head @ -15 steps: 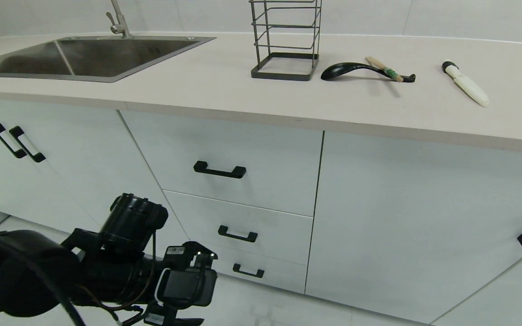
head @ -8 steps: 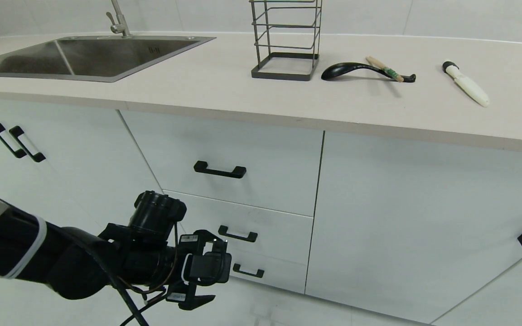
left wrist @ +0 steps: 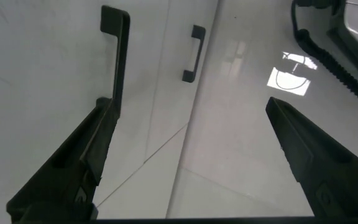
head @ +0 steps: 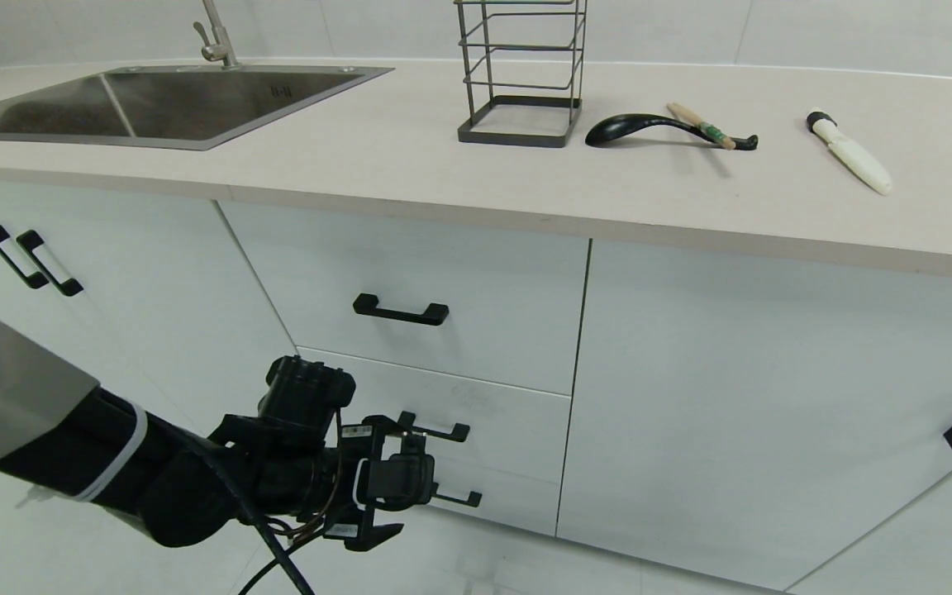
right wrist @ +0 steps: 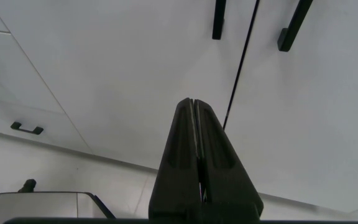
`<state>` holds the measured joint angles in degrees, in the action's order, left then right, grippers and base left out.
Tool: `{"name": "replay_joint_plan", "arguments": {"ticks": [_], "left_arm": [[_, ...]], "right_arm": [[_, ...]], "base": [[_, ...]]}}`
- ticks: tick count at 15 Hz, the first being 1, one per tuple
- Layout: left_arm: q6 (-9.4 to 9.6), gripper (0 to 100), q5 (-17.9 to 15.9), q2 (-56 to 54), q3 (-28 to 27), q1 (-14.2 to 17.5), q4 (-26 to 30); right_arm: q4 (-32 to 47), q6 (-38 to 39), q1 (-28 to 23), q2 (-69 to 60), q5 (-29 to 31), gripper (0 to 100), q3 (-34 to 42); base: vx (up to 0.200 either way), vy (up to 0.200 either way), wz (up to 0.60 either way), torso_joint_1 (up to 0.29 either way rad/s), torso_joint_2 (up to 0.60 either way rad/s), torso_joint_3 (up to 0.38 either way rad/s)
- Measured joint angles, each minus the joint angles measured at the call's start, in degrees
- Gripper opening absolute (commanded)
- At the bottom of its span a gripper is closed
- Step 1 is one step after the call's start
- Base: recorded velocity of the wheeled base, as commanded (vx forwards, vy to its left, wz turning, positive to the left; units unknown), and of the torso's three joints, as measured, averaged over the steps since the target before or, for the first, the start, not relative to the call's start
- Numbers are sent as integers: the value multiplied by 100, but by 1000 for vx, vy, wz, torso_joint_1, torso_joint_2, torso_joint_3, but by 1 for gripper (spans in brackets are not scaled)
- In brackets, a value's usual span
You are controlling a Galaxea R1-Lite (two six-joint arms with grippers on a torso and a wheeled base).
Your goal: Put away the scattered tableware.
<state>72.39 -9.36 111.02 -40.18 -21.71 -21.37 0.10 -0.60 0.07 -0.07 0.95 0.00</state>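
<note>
left gripper point(head: 400, 481) at the white drawer front point(head: 501, 409)
jaws spread wide by its black bar handle point(head: 448, 431), likely to pull storage open; right gripper point(right wrist: 194, 102) pinched closed.

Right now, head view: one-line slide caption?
Left gripper open before the lower drawers; black spoon, chopsticks and white utensil lie on the counter right of the wire rack.

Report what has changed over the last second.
The left gripper has moved forward and to the right, up to the middle drawer handle. Its jaws are open, one of them beside the handle, and it has taken hold of nothing. The spoon, chopsticks, white utensil and wire rack lie on the counter as before.
</note>
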Motion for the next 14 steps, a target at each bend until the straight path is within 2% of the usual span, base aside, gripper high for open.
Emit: {"name": "replay_joint_plan", "arguments": {"ticks": [4, 8, 11, 14], "left_arm": [[-229, 100, 23, 340, -66, -9, -413], [-246, 100, 34, 621, -140, -59, -758], [-484, 100, 100, 902, -293, -232, -1065], [-539, 100, 247, 1139, -397, -304, -1331]], "right_arm": [[0, 2, -2, 0, 0, 0, 0], [0, 0, 0, 0, 2, 0, 0], [0, 0, 2, 0, 2, 0, 0], [0, 0, -2, 0, 2, 0, 0]], "base": [[0, 0, 0, 0, 0, 0], [0, 0, 0, 0, 0, 0], [0, 0, 0, 0, 0, 0], [0, 0, 0, 0, 0, 0]]}}
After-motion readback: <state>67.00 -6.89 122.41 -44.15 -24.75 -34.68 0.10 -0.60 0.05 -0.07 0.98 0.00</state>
